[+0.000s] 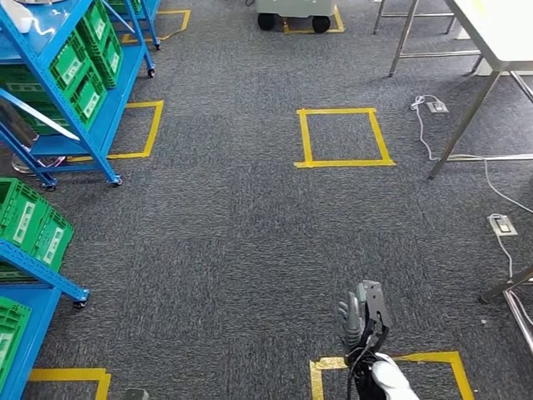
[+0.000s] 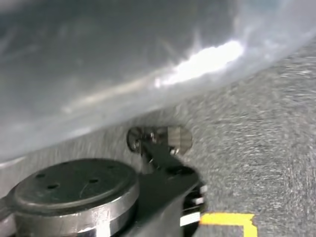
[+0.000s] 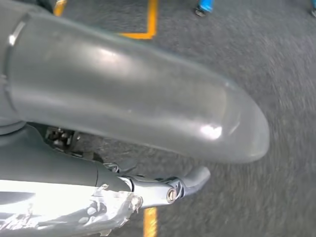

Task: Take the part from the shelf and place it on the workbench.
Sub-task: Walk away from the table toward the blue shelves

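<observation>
Two blue shelves (image 1: 122,87) carry green crates (image 1: 82,75); right hand (image 1: 363,321) hangs above carpet (image 1: 239,233).

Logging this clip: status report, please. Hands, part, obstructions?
Right hand low over the carpet, holding nothing visible. Left hand blurred, state unclear. No part seen in hand. Blue shelves left, workbench right.

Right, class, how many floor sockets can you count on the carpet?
2: the first socket by the table leg at upper right, the second socket lower, near the right edge. Others may be hidden.
</observation>
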{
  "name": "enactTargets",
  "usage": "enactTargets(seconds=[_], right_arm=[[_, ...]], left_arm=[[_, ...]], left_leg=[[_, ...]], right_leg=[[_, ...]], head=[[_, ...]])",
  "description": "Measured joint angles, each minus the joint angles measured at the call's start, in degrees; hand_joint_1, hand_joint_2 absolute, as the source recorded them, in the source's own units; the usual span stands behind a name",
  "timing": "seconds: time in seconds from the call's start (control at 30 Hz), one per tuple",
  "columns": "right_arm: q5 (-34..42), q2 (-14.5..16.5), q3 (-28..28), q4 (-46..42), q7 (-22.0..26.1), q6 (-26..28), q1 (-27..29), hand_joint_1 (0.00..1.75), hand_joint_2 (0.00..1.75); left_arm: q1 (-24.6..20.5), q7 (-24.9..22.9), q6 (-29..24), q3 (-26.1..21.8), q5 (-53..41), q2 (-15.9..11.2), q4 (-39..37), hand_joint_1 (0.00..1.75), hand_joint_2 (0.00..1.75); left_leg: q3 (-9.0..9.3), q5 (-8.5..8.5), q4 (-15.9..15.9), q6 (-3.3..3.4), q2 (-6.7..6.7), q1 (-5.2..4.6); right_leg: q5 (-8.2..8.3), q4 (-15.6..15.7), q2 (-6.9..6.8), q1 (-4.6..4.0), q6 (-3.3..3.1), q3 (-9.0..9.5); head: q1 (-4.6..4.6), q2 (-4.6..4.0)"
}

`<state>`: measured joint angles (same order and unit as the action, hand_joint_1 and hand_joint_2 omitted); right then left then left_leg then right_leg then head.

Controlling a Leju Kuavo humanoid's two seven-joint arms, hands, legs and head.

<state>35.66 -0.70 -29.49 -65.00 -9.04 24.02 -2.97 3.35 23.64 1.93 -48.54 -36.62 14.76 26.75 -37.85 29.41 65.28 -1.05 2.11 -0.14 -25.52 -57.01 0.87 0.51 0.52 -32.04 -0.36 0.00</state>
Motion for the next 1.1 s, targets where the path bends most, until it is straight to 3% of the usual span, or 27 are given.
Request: enactTargets(seconds=[0.07,0.1,0.13,0.17,0.23,0.27,0.3,0.37,0.43,0.5,0.57,0.6,0.63,0.67,0.73,0.8,0.87,0.93,1.0,1.07,1.1], right_arm=[[-0.8,0.2,-1.9,1.0,-0.1,-0.3,-1.3,0.0,0.0],[-1.4,0.3,-2.5,1.4,-0.2,-0.2,-1.8,0.0,0.0],[-2.0,0.3,-2.9,2.4,0.2,-0.6,-2.5,0.0,0.0],[-2.5,0.3,-2.8,4.3,1.5,-1.6,-3.3,0.0,0.0],[-2.8,0.2,-1.5,10.5,6.2,-5.6,-5.3,0.0,0.0],[-2.8,0.2,-0.4,14.0,8.5,-7.4,-6.3,0.0,0.0],[-2.8,0.3,0.8,17.0,10.2,-8.6,-7.2,0.0,0.0],[-2.7,0.5,3.0,20.9,11.5,-8.8,-8.4,0.0,0.0],[-2.8,0.8,4.4,22.0,10.7,-7.2,-8.6,0.0,0.0],[-2.9,1.2,5.3,21.9,9.2,-4.9,-7.8,0.0,0.0],[-2.6,1.5,5.8,21.4,8.2,-2.9,-6.5,0.0,0.0],[-2.4,1.6,5.9,21.2,8.1,-2.4,-6.0,0.0,0.0],[-2.2,1.6,6.0,21.1,8.1,-2.3,-5.7,0.0,0.0],[-1.9,1.7,6.2,21.1,8.2,-2.3,-5.5,0.0,0.0],[-1.6,1.6,6.5,21.1,8.4,-2.7,-5.2,0.0,0.0],[-1.4,1.6,6.9,21.1,8.6,-3.2,-4.9,0.0,0.0],[-1.3,1.5,7.2,20.6,8.7,-3.5,-4.3,0.0,0.0],[-1.3,1.2,7.5,19.3,8.3,-3.5,-3.4,0.0,0.0],[-1.3,0.7,8.0,18.0,7.8,-3.3,-2.5,0.0,0.0],[-1.2,0.3,8.6,17.2,7.5,-3.1,-1.7,0.0,0.0],[-1.2,0.3,8.7,16.9,7.5,-2.9,-1.5,0.0,0.0]], left_arm=[[1.1,-2.0,3.2,-1.3,1.2,-0.2,2.5,0.0,0.0],[1.8,-2.6,4.7,-2.0,1.2,-0.3,3.9,0.0,0.0],[2.4,-3.1,6.3,-2.9,0.8,-0.3,5.5,0.0,0.0],[3.0,-3.4,8.0,-3.7,0.0,-0.3,7.3,0.0,0.0],[3.6,-3.7,11.2,-5.4,-2.1,-0.2,10.7,0.0,0.0],[3.6,-3.9,12.4,-6.2,-3.2,0.0,12.2,0.0,0.0],[3.6,-4.2,13.4,-7.0,-4.1,0.4,13.6,0.0,0.0],[3.9,-4.8,14.8,-8.8,-5.7,1.2,16.1,0.0,0.0],[4.2,-5.2,15.6,-10.5,-6.9,2.1,18.3,0.0,0.0],[3.9,-5.2,16.2,-11.9,-8.1,2.9,20.1,0.0,0.0],[3.5,-4.8,16.4,-13.0,-9.5,3.6,21.0,0.0,0.0],[3.4,-4.6,16.4,-13.4,-10.2,3.8,21.3,0.0,0.0],[3.4,-4.3,16.3,-13.8,-10.8,3.9,21.4,0.0,0.0],[3.3,-3.9,16.3,-14.1,-11.3,3.9,21.5,0.0,0.0],[3.1,-3.4,16.2,-14.6,-12.1,3.9,21.5,0.0,0.0],[2.8,-2.9,16.1,-15.1,-12.7,3.9,21.5,0.0,0.0],[2.7,-2.3,16.1,-15.6,-13.5,3.8,21.4,0.0,0.0],[2.6,-1.2,16.0,-16.0,-14.6,3.7,21.4,0.0,0.0],[2.2,0.0,15.9,-16.2,-15.7,3.4,21.4,0.0,0.0],[1.6,0.7,16.0,-16.1,-16.3,3.2,21.2,0.0,0.0],[1.4,0.9,16.0,-16.1,-16.6,3.1,21.2,0.0,0.0]], left_leg=[[-3.18,2.59,6.7,-0.36,-1.05,0.12],[-3.55,2.41,7.6,-0.51,-1.26,0.2],[-2.73,1.19,6.2,-0.64,-1.56,0.3],[-0.86,-0.66,2.8,-0.73,-2.23,0.39],[3.45,-3.62,-4.9,-0.68,-4.84,0.39],[4.66,-4.24,-7.3,-0.44,-5.59,0.3],[5.1,-4.37,-8.4,-0.09,-5.84,0.16],[4.88,-4.44,-8.6,0.78,-4.39,0.06],[4.87,-4.65,-8.7,1.49,-3.27,0.24],[4.79,-4.86,-8.7,2.01,-2.01,0.35],[4.69,-4.97,-8.7,2.25,-0.28,0.24],[4.68,-4.99,-8.7,2.28,0.59,0.19],[4.71,-5.02,-8.7,2.28,1.42,0.16],[4.75,-5.04,-8.7,2.25,2.21,0.17],[4.7,-5.11,-8.6,1.98,3.67,0.16],[4.33,-5.34,-8.5,1.34,4.9,0.24],[3.92,-5.73,-8.8,0.52,5.94,0.51],[3.15,-4.8,-7.6,-0.02,3.83,0.47],[0.65,-1.37,-2.3,-0.35,0.04,0.29],[-2.77,2.04,5.2,-0.66,-1.33,0.35],[-3.59,2.45,7.3,-0.75,-1.48,0.38]], right_leg=[[-0.01,0.0,-1.55,-0.08,-0.12,-0.15],[-0.03,0.0,-2.38,-0.07,-0.12,-0.18],[-0.05,0.0,-3.21,-0.04,-0.07,-0.18],[-0.11,0.0,-4.01,0.0,0.03,-0.13],[-0.36,-0.2,-5.54,-0.21,0.59,-0.05],[-0.51,-0.4,-6.28,-0.35,0.94,0.03],[-0.61,-0.4,-7.01,-0.48,1.3,0.14],[-0.78,-0.4,-8.01,-0.37,1.91,0.36],[-2.22,-2.1,-5.99,-0.11,2.49,-0.29],[-5.82,-8.5,-2.53,0.03,2.77,-3.06],[-8.74,-16.2,-1.13,0.0,2.69,-6.61],[-8.73,-17.6,-0.92,-0.02,2.58,-7.41],[-7.6,-16.7,-0.73,-0.02,2.41,-7.11],[-5.61,-13.4,-0.31,0.0,2.23,-5.66],[-2.25,-5.1,2.01,0.24,2.01,-1.78],[-1.46,-1.1,3.65,0.32,1.93,0.3],[-1.35,-0.8,2.83,0.13,1.5,0.56],[-0.93,-0.4,1.45,0.09,0.72,0.62],[-0.72,-0.1,-0.16,0.01,0.2,0.62],[-0.76,-0.1,-1.94,-0.14,0.03,0.51],[-0.79,-0.1,-2.79,-0.17,0.0,0.48]], head=[[-0.02,0.0],[-0.03,0.0],[-0.03,0.0],[-0.03,0.0],[-0.11,0.0],[-0.04,0.0],[0.01,0.0],[0.21,0.0],[0.4,0.0],[0.63,0.0],[0.72,0.0],[0.76,0.0],[0.76,0.0],[0.77,0.0],[0.75,0.0],[0.73,0.0],[0.7,0.0],[0.55,0.0],[0.34,0.0],[0.27,0.0],[0.27,0.0]])
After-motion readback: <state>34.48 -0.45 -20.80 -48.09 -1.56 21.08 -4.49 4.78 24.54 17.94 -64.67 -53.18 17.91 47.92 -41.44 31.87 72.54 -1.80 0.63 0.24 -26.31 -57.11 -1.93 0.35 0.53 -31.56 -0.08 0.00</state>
